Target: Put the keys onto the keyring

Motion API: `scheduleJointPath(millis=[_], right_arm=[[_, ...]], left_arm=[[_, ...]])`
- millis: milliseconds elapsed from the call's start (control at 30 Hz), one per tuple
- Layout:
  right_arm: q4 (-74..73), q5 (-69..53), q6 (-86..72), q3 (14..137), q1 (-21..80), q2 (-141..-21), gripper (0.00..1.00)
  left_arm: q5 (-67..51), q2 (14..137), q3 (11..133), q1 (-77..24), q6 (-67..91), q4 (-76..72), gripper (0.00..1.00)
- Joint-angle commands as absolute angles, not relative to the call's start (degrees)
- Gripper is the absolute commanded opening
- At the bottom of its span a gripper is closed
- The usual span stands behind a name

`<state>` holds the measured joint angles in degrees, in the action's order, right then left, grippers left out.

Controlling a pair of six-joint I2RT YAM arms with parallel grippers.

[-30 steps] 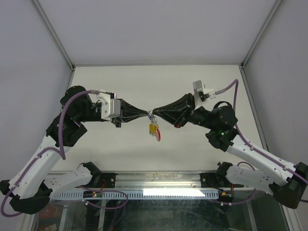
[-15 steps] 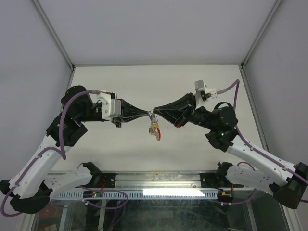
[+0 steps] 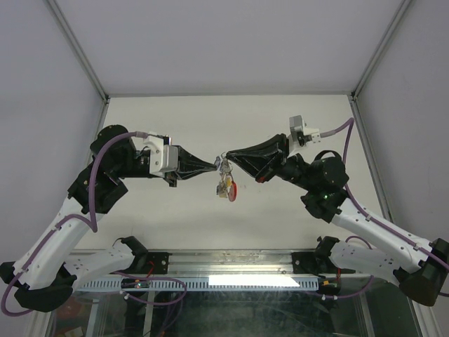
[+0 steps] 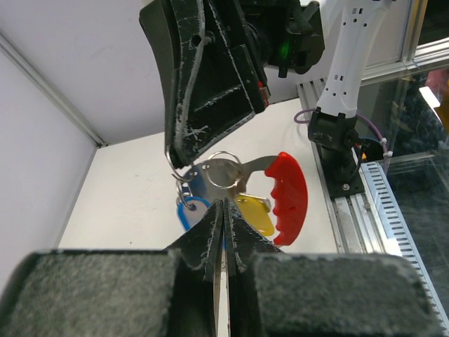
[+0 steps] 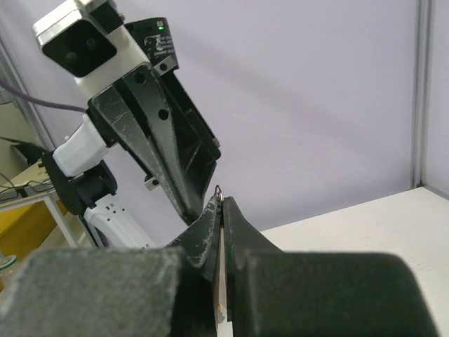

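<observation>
Mid-air over the table (image 3: 161, 217), your left gripper (image 3: 212, 166) and right gripper (image 3: 226, 156) meet tip to tip, both pinched shut: the left on the blue key, the right on the keyring's thin wire at the bunch's edge. The other keys (image 3: 226, 187) — red and yellow heads — dangle beneath. Hold both pinches firm, move the arms as one, and twist slowly — a jerk could spring the ring free.
</observation>
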<state>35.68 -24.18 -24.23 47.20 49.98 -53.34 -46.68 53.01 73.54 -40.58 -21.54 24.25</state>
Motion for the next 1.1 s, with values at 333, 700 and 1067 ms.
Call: scheduleJointPath(millis=[333, 700, 1067], right_arm=[[39.4, -21.2, -23.2, 49.5, 50.2, -52.3, 0.00], [39.9, -27.3, -22.4, 49.5, 50.2, -51.4, 0.00], [40.9, -28.3, -23.2, 49.4, 50.7, -52.0, 0.00]], left_arm=[[-47.2, 53.1, 75.8, -41.3, -21.8, 24.4, 0.00], [-42.0, 50.3, 74.0, -41.2, -19.3, 20.0, 0.21], [-45.9, 51.7, 72.7, -41.3, -16.5, 17.2, 0.38]])
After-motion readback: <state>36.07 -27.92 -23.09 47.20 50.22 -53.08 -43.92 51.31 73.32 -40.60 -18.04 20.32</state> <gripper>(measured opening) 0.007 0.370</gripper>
